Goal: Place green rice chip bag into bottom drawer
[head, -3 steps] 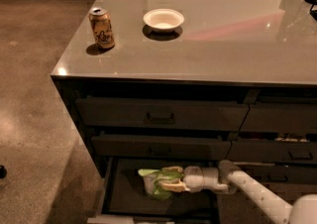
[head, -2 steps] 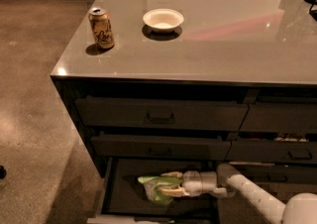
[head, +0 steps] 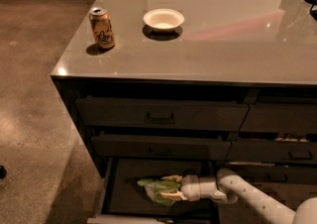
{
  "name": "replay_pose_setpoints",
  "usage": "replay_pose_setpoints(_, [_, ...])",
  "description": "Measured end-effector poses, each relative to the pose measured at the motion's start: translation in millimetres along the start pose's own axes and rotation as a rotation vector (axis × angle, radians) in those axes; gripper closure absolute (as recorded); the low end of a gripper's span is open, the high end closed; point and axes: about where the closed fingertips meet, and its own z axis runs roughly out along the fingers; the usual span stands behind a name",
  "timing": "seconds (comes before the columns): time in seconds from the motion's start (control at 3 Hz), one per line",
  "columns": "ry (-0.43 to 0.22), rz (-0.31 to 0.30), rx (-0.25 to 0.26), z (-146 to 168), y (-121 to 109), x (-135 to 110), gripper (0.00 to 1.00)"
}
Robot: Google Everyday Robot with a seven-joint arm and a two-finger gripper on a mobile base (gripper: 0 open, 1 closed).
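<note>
The green rice chip bag (head: 154,189) is inside the open bottom drawer (head: 126,199) of the dark cabinet, low over its dark floor. My gripper (head: 169,188) reaches in from the right on a white arm (head: 247,197). Its two pale fingers (head: 171,179) sit above and below the bag's right end and are opening. Whether the bag rests on the drawer floor cannot be told.
On the grey countertop (head: 208,34) stand a gold can (head: 101,28) near the left edge and a white bowl (head: 163,20). Two handled drawers (head: 159,116) above the bottom one are closed. Brown floor (head: 34,94) lies to the left.
The gripper and the bag have moved down and a little left inside the drawer. The grip is opening.
</note>
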Motion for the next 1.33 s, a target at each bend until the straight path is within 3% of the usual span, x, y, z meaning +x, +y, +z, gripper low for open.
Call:
replay_pose_setpoints(0.67, [0.012, 0.089, -0.038, 26.2, 3.3, 43.5, 0.12])
replay_pose_setpoints(1.0, [0.010, 0.090, -0.041, 28.0, 3.8, 43.5, 0.00])
replay_pose_setpoints(1.33, [0.010, 0.090, -0.041, 28.0, 3.8, 43.5, 0.00])
